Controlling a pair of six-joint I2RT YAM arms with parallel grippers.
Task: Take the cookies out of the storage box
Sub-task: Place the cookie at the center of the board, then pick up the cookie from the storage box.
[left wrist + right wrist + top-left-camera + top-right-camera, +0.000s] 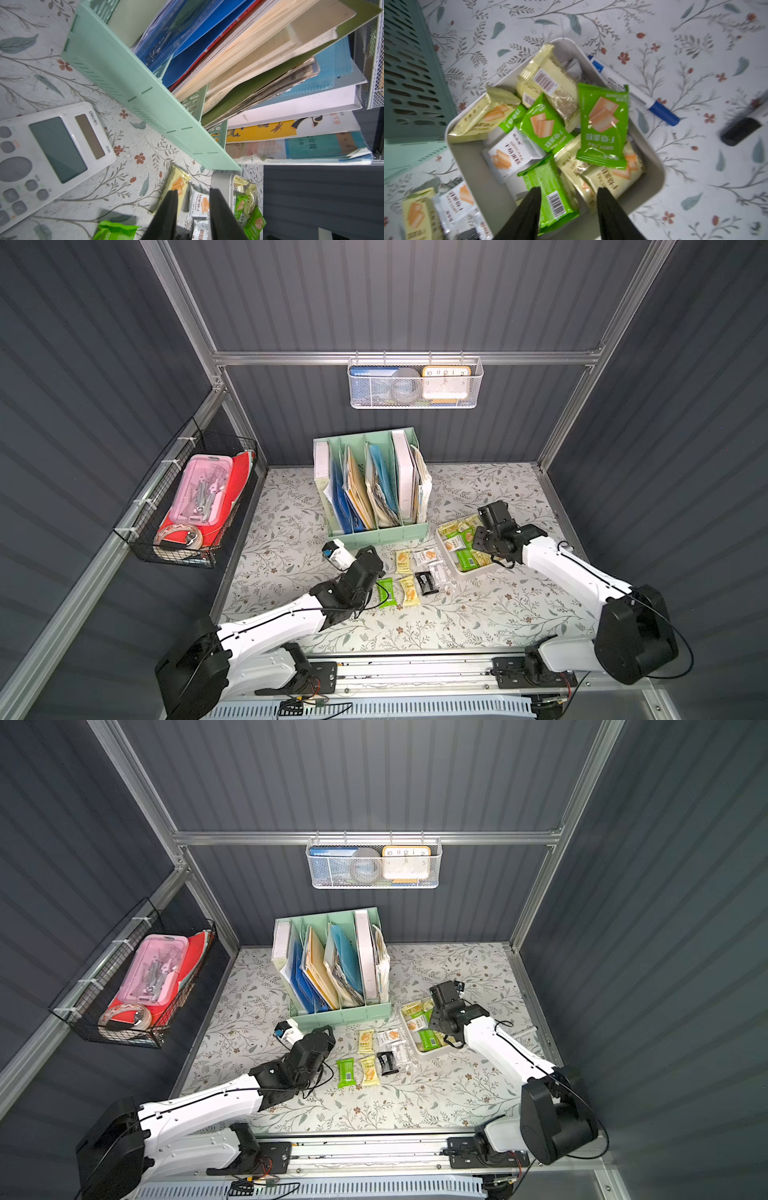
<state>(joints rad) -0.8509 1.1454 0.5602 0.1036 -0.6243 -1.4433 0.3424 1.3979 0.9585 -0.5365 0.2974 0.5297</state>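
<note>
my right pincer point(568, 207) hangs spread over glossy crimp-edged cookies point(602, 124) in the smooth round-cornered storage box point(473, 170); my left pincer point(193, 214) is slightly spread, empty.

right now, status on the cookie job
Left gripper fingers apart, empty, over table. Right gripper fingers apart, empty, above storage box. Cookies mostly in box, several on table. Blue marker beside box, not blocking.

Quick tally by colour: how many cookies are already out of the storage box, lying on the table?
Yellow cookies: 2
White cookies: 2
Green cookie: 1
Black cookie: 1
Total: 6
</note>
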